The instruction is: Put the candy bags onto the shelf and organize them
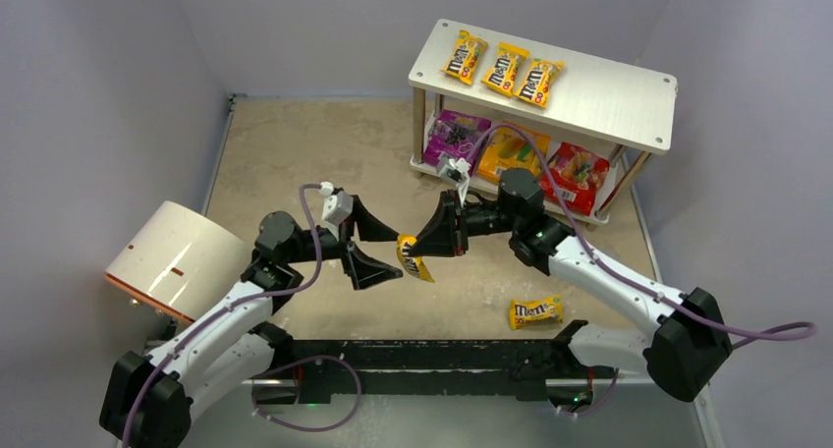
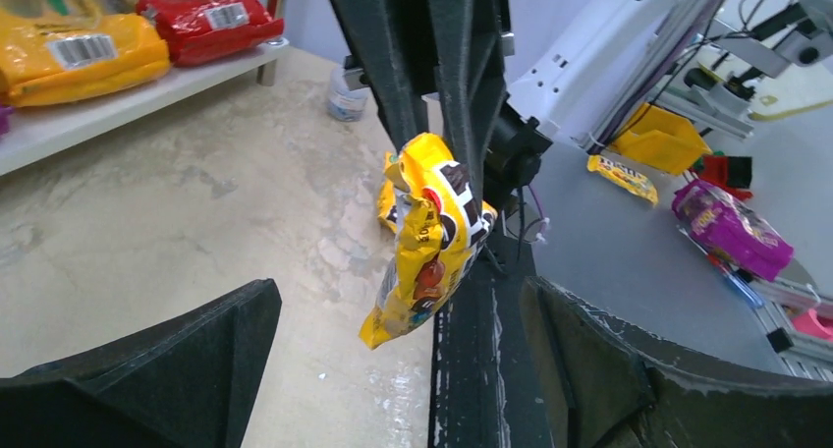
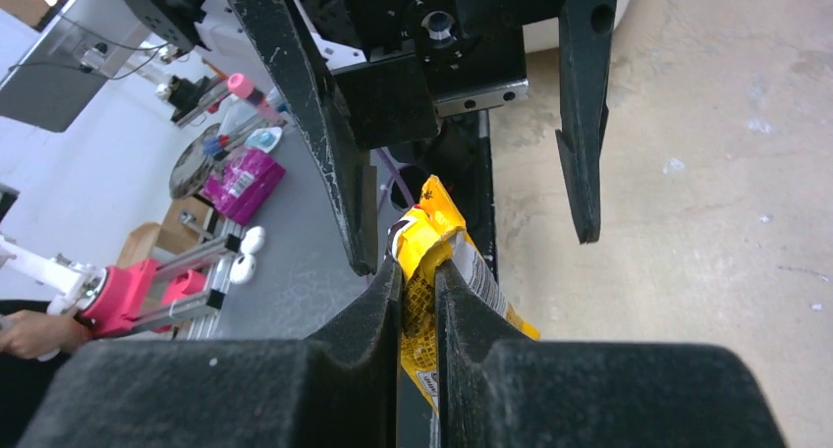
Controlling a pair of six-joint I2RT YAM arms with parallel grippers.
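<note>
Packet (image 1: 414,258) of yellow M&M's pinched by upper end in right gripper (image 1: 420,245) jaws, hanging free above tabletop (image 1: 295,153); left gripper (image 1: 391,253) jaws wide, facing it, probably for handover or regrip before shelf (image 1: 609,99).

Your right gripper (image 1: 422,244) is pinching a yellow packet (image 1: 415,259) over mid-table. Your left gripper (image 1: 391,255) is facing it, jaws gaping. A second packet (image 1: 535,311) is lying loose beside the right arm. Three packets (image 1: 502,69) are sitting atop the shelf (image 1: 609,99), with the purple pouch (image 1: 455,134), orange pouch (image 1: 511,151) and red pouch (image 1: 577,173) below.
</note>
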